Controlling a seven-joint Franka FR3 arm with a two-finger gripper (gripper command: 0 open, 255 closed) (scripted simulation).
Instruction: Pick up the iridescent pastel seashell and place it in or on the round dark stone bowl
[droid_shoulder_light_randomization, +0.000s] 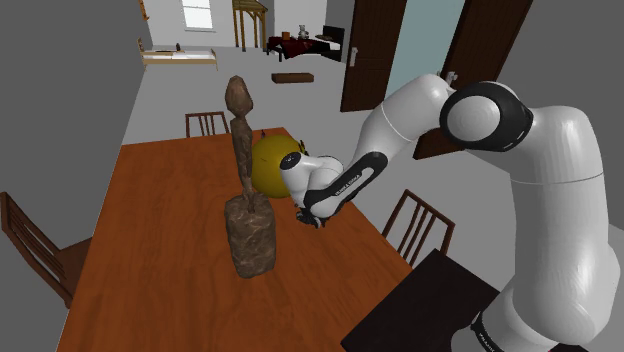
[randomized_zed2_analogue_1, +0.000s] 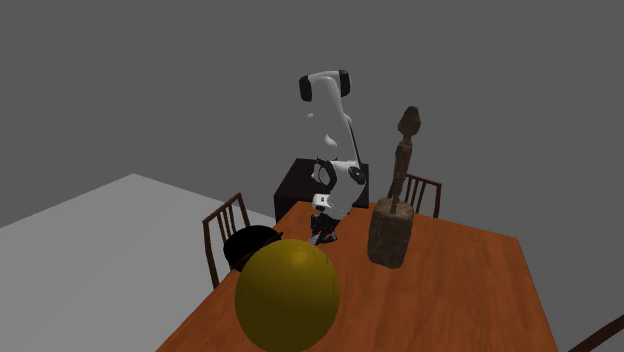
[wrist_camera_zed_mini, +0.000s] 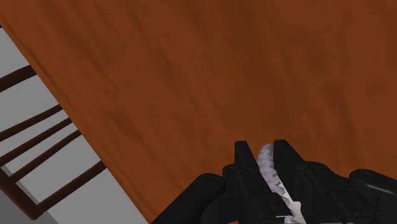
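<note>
As it hovers, the tool (wrist_camera_zed_mini: 263, 150) clasps the seashell (wrist_camera_zed_mini: 272, 172).

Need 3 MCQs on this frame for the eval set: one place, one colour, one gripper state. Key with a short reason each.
1. In the second exterior view, the dark bowl sits: A) off the table; B) on the table just behind the big ball; C) in the gripper.
2. The ball is: A) red; B) blue; C) yellow.
3. The gripper is: A) shut on the pale ridged seashell; B) open; C) shut on nothing.
Key: 1 B, the bowl rests near the table edge behind the ball. 2 C, it is plainly yellow in both exterior views. 3 A, the wrist view shows both fingers clasping the shell.
</note>
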